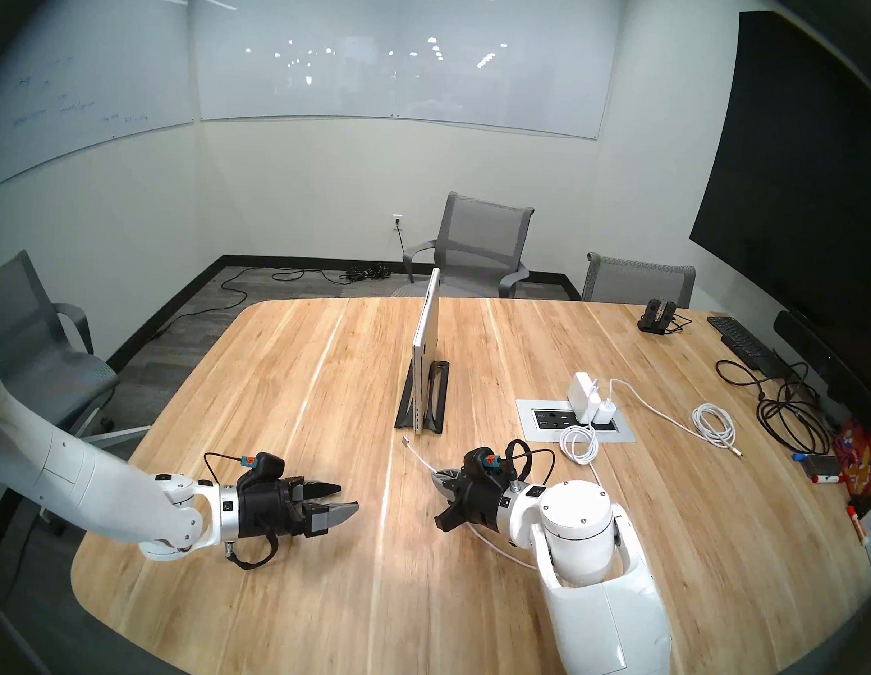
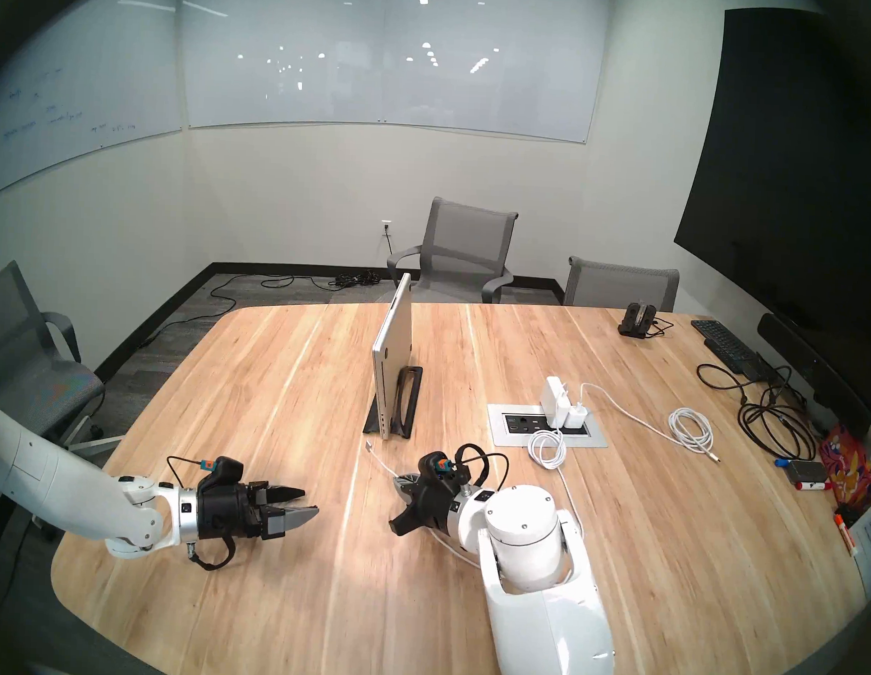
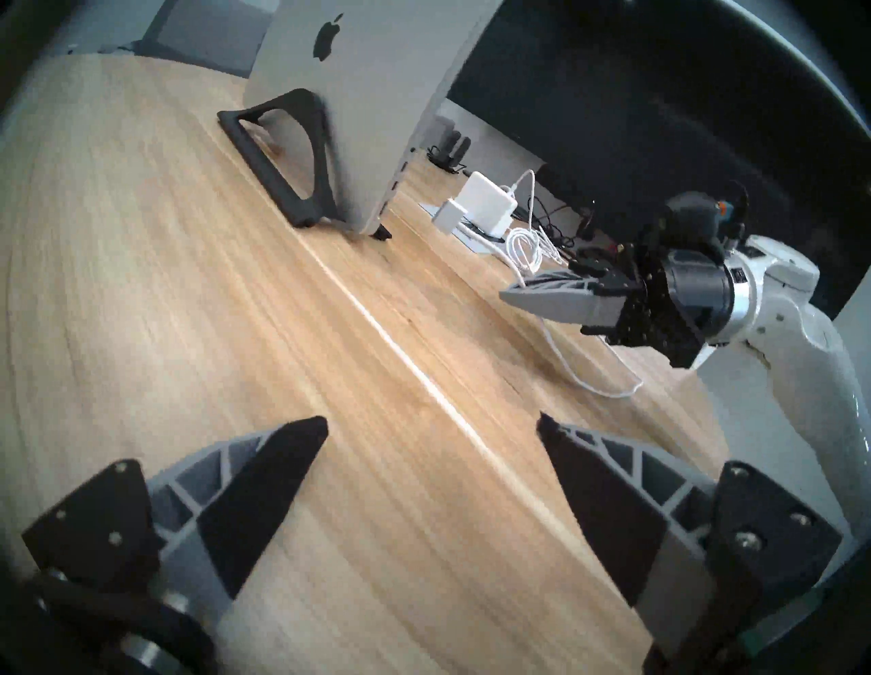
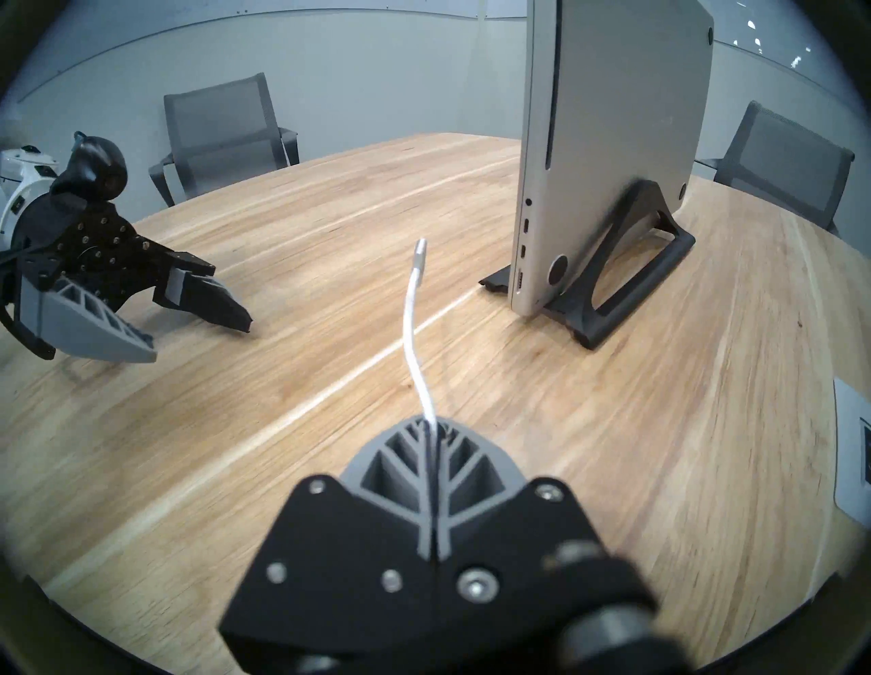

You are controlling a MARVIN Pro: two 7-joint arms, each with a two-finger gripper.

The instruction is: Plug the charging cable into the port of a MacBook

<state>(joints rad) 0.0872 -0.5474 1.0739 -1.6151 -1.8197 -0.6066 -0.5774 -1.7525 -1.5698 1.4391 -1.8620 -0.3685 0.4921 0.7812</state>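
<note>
- The right claw (image 4: 431, 426) is clamped on the thin white charging cable (image 4: 409, 320), well back from its small flat silver connector (image 4: 420, 246).
- That free cord looks light and limp, so the tip will likely sway; a hold nearer the connector would steady it.
- The left claw (image 1: 339, 498) hangs spread and empty over the wooden tabletop (image 1: 282, 372).
- Beyond the connector, slightly right, the slim silver-grey aluminium MacBook (image 4: 627, 94) stands upright in a black stand (image 4: 627, 264), ports facing it, not touching.

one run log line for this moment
right gripper: shut on charging cable | connector: unplugged, short of MacBook ports | left gripper: open, empty
</note>
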